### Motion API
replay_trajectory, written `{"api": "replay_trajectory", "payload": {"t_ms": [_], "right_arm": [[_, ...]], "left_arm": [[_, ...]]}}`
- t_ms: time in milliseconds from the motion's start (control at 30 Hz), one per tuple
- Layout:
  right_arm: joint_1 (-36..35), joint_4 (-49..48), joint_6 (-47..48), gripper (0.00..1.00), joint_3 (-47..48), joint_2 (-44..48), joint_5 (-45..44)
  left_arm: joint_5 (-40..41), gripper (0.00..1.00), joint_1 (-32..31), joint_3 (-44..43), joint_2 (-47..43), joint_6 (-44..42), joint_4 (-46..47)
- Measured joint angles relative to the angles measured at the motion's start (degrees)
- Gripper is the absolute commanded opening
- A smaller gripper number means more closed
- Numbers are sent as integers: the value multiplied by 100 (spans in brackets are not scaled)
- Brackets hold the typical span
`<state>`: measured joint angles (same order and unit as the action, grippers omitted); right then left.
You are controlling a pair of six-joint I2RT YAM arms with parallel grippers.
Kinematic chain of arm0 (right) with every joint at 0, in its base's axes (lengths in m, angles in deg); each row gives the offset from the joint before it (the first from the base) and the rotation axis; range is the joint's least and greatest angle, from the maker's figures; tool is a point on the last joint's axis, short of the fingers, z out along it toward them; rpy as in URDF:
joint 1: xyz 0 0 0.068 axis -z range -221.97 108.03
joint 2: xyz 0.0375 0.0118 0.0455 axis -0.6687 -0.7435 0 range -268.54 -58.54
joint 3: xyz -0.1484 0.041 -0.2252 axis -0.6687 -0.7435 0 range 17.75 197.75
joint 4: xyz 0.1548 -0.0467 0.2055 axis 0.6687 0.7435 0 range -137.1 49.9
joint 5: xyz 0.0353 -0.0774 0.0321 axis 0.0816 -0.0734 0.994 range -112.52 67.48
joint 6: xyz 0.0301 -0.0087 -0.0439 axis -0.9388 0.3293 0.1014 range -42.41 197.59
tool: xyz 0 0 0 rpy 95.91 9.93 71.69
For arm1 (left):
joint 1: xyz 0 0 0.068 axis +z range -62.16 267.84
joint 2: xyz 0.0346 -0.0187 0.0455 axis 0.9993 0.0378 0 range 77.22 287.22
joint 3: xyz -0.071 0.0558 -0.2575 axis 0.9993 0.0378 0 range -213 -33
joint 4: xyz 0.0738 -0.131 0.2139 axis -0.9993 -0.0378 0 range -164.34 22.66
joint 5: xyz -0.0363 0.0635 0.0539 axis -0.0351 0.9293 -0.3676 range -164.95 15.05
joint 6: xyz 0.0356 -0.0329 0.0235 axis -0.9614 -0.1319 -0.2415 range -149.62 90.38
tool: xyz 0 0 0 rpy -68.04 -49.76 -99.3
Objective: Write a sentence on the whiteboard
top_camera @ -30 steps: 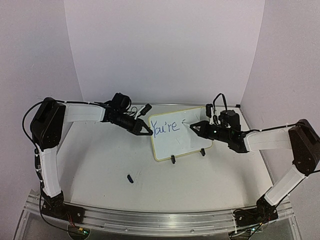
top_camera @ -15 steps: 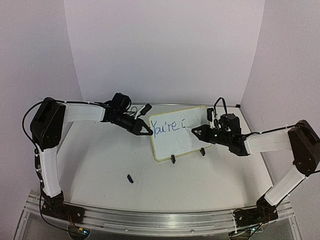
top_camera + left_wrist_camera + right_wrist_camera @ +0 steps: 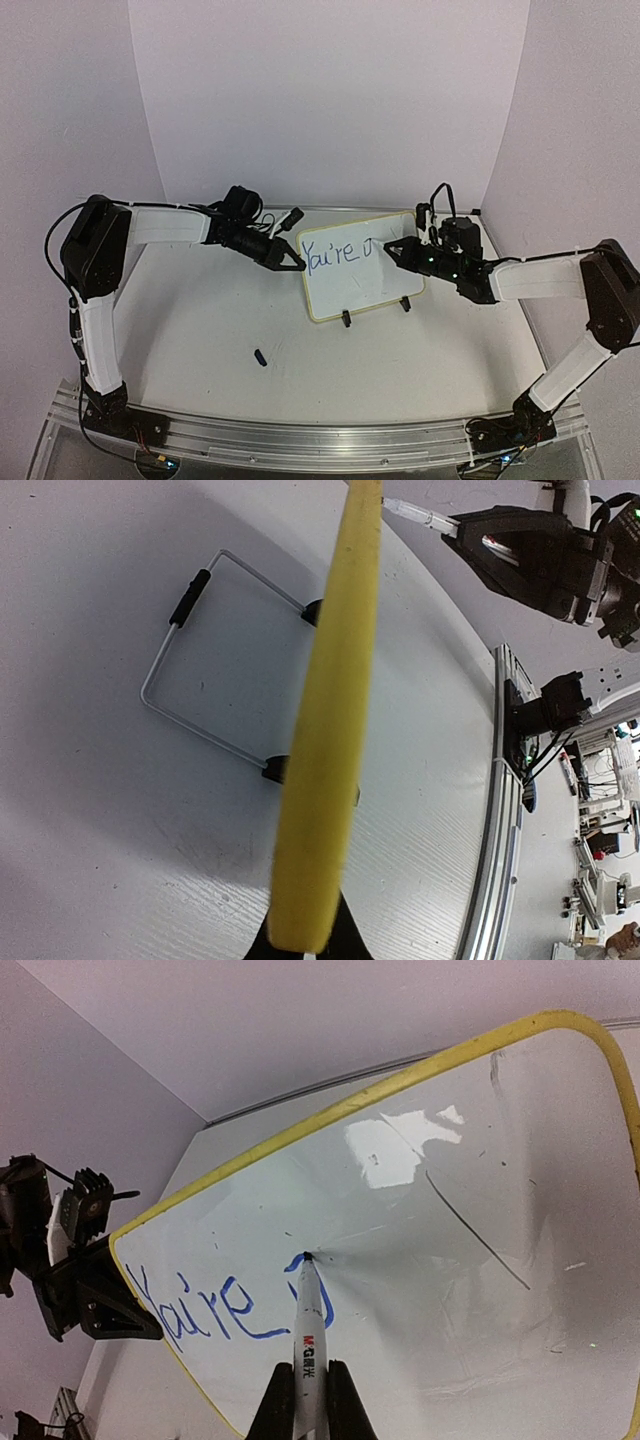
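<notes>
Low in the top view, a small dark cap (image 3: 260, 357) lies alone on the white table (image 3: 200, 320). Farther back, in the middle, the whiteboard (image 3: 360, 288) stands tilted on its two black feet. The left gripper (image 3: 298, 266) is pinched shut on the board's left yellow edge. The right gripper (image 3: 388, 249) is squeezed tight on a marker (image 3: 310, 1325). The marker's tip touches the board just right of the sentence (image 3: 331, 255), blue letters that read "You're" near the board's top left, with a new blue curve beside them.
</notes>
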<state>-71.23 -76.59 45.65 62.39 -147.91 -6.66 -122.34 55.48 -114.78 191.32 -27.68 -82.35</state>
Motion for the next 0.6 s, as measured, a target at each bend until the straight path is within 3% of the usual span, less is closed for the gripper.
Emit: {"api": "replay_trajectory", "payload": {"t_ms": [600], "right_arm": [[-2,-42,-13,0,-164,0,0]], "left_arm": [[-2,0,-2,0,0,2,0]]}}
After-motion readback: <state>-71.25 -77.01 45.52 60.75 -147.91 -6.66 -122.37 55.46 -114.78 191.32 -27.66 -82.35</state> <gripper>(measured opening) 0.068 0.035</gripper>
